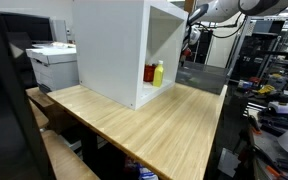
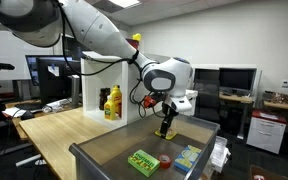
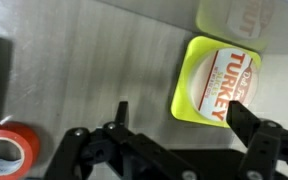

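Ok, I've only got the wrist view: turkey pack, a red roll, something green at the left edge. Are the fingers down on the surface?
Observer: It looks not. In an exterior view the gripper hangs above the grey bin, apparently clear of its floor.
Operator: And what's that on my left?
Observer: It looks like a whole green packet, lying flat in the bin, nearer the camera than the gripper.
Operator: Anything else around?
Observer: A white open-fronted cabinet stands on the wooden table, with a yellow bottle and a red bottle side by side inside.
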You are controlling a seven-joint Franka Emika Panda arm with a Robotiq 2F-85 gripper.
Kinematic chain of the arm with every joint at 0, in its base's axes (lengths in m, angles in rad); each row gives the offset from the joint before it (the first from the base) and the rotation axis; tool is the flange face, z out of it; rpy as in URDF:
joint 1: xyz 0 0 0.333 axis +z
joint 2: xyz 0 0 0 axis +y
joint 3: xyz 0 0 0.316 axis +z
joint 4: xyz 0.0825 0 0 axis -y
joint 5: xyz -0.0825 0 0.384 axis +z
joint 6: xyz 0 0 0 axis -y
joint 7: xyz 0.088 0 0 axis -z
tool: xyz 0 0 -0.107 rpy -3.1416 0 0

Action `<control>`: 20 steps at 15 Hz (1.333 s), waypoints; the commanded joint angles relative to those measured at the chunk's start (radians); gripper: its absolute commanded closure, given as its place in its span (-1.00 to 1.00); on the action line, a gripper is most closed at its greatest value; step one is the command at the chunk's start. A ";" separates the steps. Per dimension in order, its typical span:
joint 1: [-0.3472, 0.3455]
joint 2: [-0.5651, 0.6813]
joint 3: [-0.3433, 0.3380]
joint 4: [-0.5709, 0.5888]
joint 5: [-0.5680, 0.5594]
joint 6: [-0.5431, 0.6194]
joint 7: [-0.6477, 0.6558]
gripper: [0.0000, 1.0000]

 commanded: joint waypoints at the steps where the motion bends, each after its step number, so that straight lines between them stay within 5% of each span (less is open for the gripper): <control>1: -0.005 0.007 0.003 0.014 0.005 -0.016 0.015 -1.00; 20: -0.016 0.037 -0.011 -0.014 0.014 0.117 -0.006 -1.00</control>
